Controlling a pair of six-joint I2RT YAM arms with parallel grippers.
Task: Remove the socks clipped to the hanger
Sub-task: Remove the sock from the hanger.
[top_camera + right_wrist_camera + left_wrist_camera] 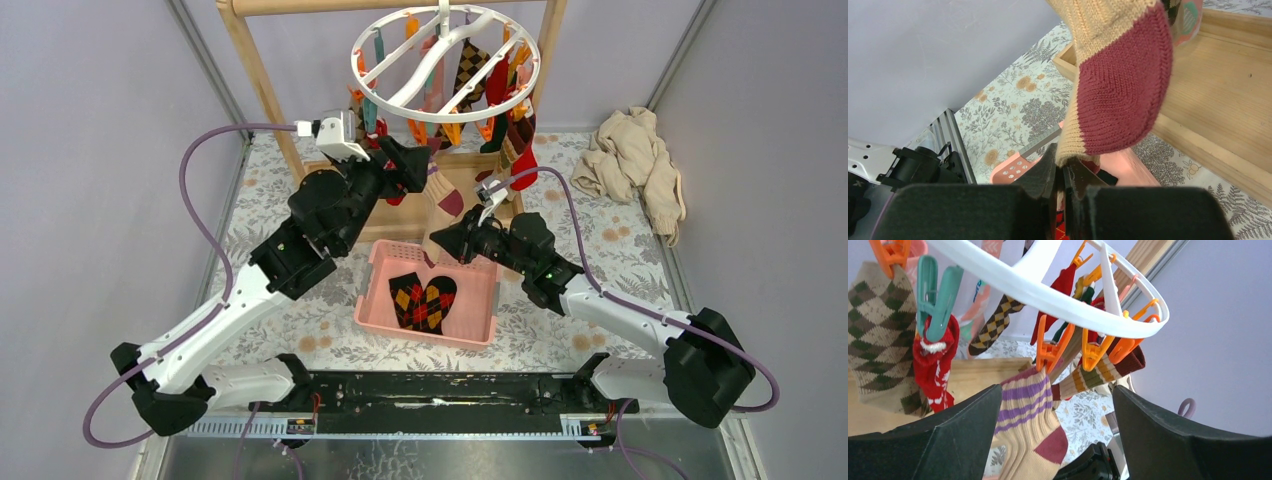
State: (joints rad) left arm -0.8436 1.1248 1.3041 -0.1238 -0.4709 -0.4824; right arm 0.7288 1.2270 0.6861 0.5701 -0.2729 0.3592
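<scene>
The hanger (1048, 296) is hung from a wooden rack (258, 70) at the far middle, with socks (878, 335) clipped round its ring. A striped sock (1025, 410) – fastened in an orange clip (1050, 347) – is pinched at its lower edge by the right gripper (1063, 167). The left gripper (1054, 395) is held wide near that clip, nothing gripped. One checked sock is laid in the pink basket (478, 305).

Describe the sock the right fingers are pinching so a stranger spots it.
Start at the white ring hanger on the wooden rack. On its near side, under an orange clip, hangs a beige sock. Only it has purple stripes and a maroon patch.
</scene>
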